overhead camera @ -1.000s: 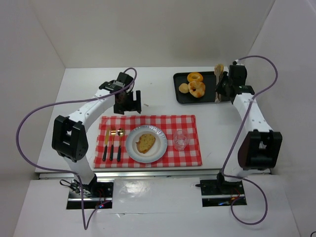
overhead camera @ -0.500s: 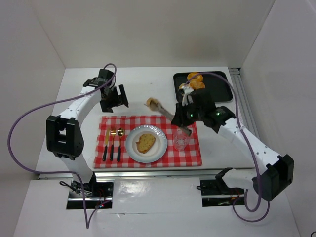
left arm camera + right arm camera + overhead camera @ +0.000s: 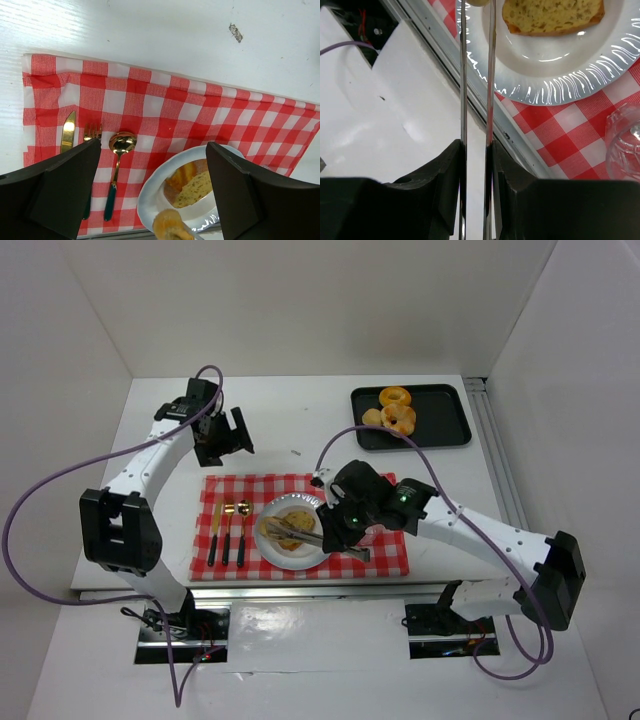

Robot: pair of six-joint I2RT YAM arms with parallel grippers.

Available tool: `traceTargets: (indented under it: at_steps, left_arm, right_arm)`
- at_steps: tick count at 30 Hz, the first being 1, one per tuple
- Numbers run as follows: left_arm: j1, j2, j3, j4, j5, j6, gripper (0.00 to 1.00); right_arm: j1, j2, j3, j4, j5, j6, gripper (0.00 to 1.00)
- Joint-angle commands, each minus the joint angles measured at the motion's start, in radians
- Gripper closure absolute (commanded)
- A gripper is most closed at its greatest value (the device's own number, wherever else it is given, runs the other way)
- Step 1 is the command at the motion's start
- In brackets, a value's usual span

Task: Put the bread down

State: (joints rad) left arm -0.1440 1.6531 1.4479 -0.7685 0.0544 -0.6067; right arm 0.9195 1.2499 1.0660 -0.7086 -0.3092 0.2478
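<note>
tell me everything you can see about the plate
The plate is round and white, paper-like by its look, with a shallow well and a broad fluted rim marked by radial dashes. It lies flat on the red checked cloth, a spoon on one side, a glass on the other. One bread slice lies in the well. The tongs in the right gripper cross its rim, holding a second bread piece over it; whether they touch it cannot be told.
</note>
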Motion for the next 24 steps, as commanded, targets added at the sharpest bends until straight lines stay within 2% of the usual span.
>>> traceTargets:
  at_steps: [1,4,5,7,16,20,24]
  left_arm:
    - [0.004,-0.038,0.006,0.014,0.012,0.002,0.00]
    - [0.004,-0.049,0.006,0.014,0.012,0.002,0.00]
    - [0.004,-0.049,-0.003,0.014,0.012,0.002,0.00]
    - [0.004,-0.049,-0.003,0.014,0.012,0.012,0.00]
    - [0.004,-0.049,-0.003,0.014,0.021,0.012,0.00]
    - [0.004,-0.058,-0.003,0.014,0.021,0.012,0.00]
    - [0.004,-0.058,-0.003,0.014,0.021,0.012,0.00]
  right_arm:
    - [0.012,0.009,-0.008,0.029,0.045,0.013,0.80]
    - [0.012,0.009,-0.008,0.029,0.045,0.013,0.71]
    - [0.012,0.009,-0.008,0.029,0.056,0.022,0.64]
    - [0.012,0.009,-0.008,0.029,0.068,0.022,0.59]
    - [0.012,0.009,0.006,0.029,0.091,0.022,0.48]
    - [0.002,0.009,0.045,0.011,0.091,0.013,0.39]
    - [0.002,0.009,0.071,-0.012,0.114,0.013,0.39]
